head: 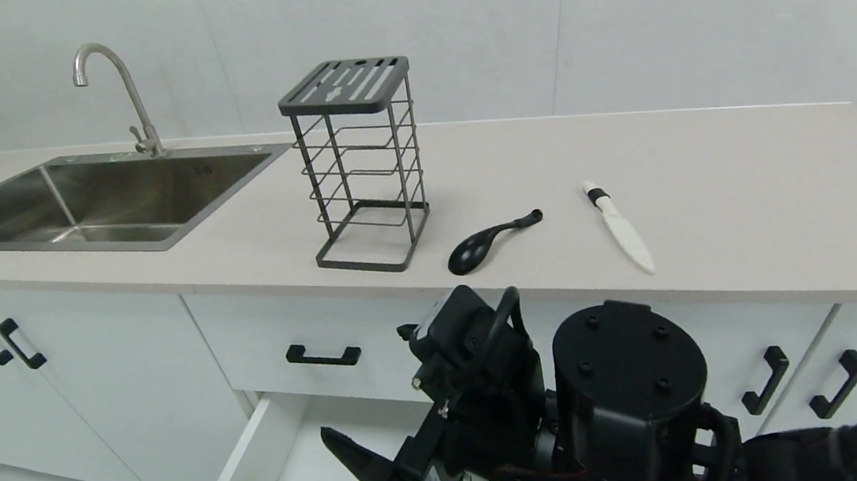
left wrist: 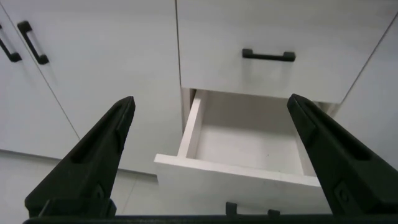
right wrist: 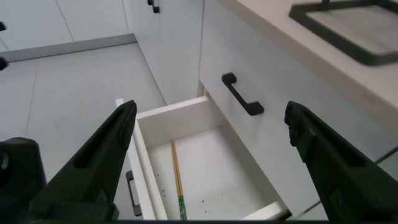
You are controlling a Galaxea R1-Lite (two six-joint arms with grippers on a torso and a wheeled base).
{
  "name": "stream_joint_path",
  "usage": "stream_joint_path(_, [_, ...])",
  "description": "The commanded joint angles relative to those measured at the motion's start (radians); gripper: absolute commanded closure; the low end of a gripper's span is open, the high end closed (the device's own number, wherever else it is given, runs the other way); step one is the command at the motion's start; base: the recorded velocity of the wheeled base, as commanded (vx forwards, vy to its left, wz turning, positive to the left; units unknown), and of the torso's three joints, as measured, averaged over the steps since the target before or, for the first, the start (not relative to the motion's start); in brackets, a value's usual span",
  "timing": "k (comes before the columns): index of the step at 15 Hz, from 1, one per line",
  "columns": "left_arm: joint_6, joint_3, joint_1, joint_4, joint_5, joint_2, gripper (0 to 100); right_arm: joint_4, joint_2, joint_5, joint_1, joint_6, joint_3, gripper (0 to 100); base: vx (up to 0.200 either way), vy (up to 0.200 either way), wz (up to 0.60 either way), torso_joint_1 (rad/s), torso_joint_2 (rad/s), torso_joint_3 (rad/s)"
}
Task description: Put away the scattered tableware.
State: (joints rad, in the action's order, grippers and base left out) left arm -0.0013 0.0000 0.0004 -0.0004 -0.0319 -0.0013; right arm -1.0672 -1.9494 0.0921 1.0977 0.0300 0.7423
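The counter (head: pixel 707 163) runs across the middle of the head view, with white cabinets (head: pixel 117 385) below it. A steel sink (head: pixel 152 190) is set into the counter at the left of the frame. At the bottom, left of centre, a drawer (head: pixel 237 468) stands pulled out under a closed one.

A black wire rack (head: pixel 335 108) stands upright on the counter at centre, just right of the sink.

In the left wrist view, the left claw (left wrist: pixel 211 102) hangs in front of the open drawer (left wrist: pixel 236 177). Its fingers are spread wide and nothing is between them. In the right wrist view, the right claw (right wrist: pixel 209 107) is over the drawer (right wrist: pixel 171 112), equally wide apart and also holding nothing.

The faucet (head: pixel 131 96) rises behind the sink at upper left.

A white knife (head: pixel 622 230) lies flat on the counter right of centre, its point toward the front edge. A black spoon (head: pixel 468 256) lies between knife and rack, near the rack's base but apart from it, bowl toward the front edge.

A pair of thin chopsticks (right wrist: pixel 176 174) with green ends lies on the drawer floor.
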Motion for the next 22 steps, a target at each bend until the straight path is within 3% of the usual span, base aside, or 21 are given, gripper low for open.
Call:
stream_joint_path(1, [0.0,0.0,0.001,-0.001,0.0,0.001,0,0.001,-0.005,-0.002,0.001,0.001,0.002,0,0.0,0.0,0.0,0.046,-0.47,-0.217])
stream_joint_path(9, [0.0,0.0,0.001,-0.001,0.0,0.001,0,0.161,-0.008,-0.011,-0.005,0.001,0.091,0,0.0,0.0,0.0,0.308,-0.5,-0.235])
stream_joint_path(18, [0.0,0.0,0.001,-0.001,0.0,0.001,0,0.461,-0.011,-0.037,-0.015,0.001,0.195,0,0.0,0.0,0.0,0.286,-0.55,-0.267])
stream_joint_path(22, [0.0,0.0,0.001,-0.001,0.0,0.001,0,0.612,-0.059,-0.193,-0.032,0.002,0.275,0,0.0,0.0,0.0,0.16,-0.3,-0.146])
